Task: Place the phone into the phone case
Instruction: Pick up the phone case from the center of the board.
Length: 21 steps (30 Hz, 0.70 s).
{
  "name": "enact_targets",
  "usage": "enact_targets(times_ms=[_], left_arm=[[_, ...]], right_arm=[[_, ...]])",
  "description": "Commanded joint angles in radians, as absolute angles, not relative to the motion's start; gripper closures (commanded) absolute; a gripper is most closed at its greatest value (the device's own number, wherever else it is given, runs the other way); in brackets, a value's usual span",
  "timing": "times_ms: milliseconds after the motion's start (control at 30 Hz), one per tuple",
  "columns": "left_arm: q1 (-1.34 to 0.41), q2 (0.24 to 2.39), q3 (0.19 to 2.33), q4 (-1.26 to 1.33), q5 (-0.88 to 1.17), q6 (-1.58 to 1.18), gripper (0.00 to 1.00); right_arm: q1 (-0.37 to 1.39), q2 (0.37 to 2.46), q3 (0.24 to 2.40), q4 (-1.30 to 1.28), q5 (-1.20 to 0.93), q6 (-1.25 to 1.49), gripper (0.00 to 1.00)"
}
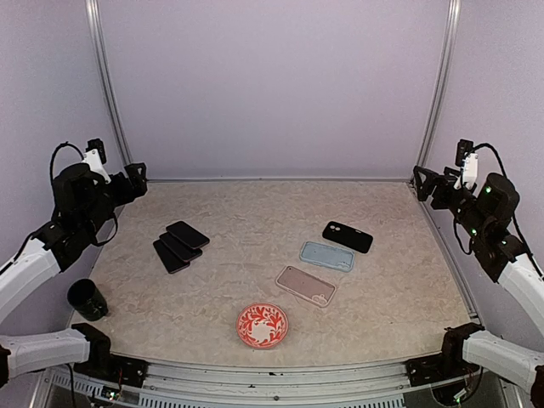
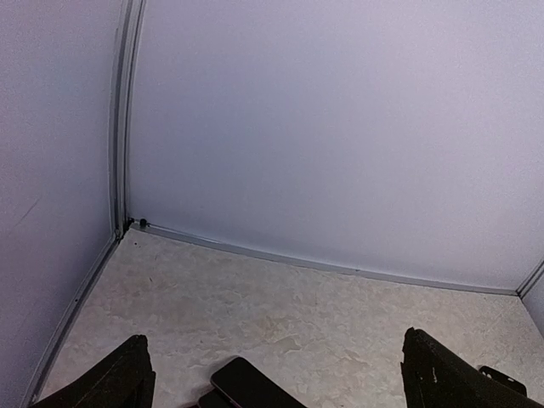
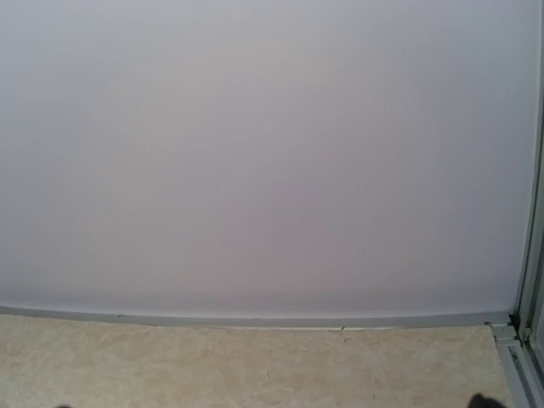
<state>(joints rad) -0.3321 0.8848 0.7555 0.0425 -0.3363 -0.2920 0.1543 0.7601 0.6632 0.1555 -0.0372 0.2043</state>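
Three black phones (image 1: 180, 245) lie fanned together on the left of the table. A black case with a camera hole (image 1: 347, 236), a light blue case (image 1: 326, 255) and a clear pinkish case (image 1: 305, 286) lie right of centre. My left gripper (image 1: 136, 180) is open and empty, raised at the far left, well back from the phones. In the left wrist view its fingers (image 2: 127, 378) stand wide apart above one phone's end (image 2: 255, 387). My right gripper (image 1: 422, 183) is open and empty, raised at the far right. Only a fingertip (image 3: 484, 399) shows in the right wrist view.
A red patterned plate (image 1: 262, 325) sits near the front centre. A black cup (image 1: 87, 299) stands at the front left. White walls with metal rails (image 1: 106, 93) enclose the table on three sides.
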Motion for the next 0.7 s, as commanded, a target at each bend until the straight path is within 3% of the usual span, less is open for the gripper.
enact_targets(times_ms=[0, 267, 667], left_arm=[[-0.322, 0.890, 0.781, 0.044, -0.323, -0.306, 0.01], [-0.324, 0.904, 0.781, 0.054, -0.315, -0.312, 0.01], [-0.307, 0.937, 0.791, 0.008, -0.303, -0.365, 0.01]], right_arm=[[0.149, 0.751, 0.684, 0.166, -0.029, 0.200, 0.00], [0.149, 0.801, 0.706, 0.077, 0.061, 0.370, 0.00], [0.148, 0.823, 0.706, 0.040, -0.065, 0.295, 0.00]])
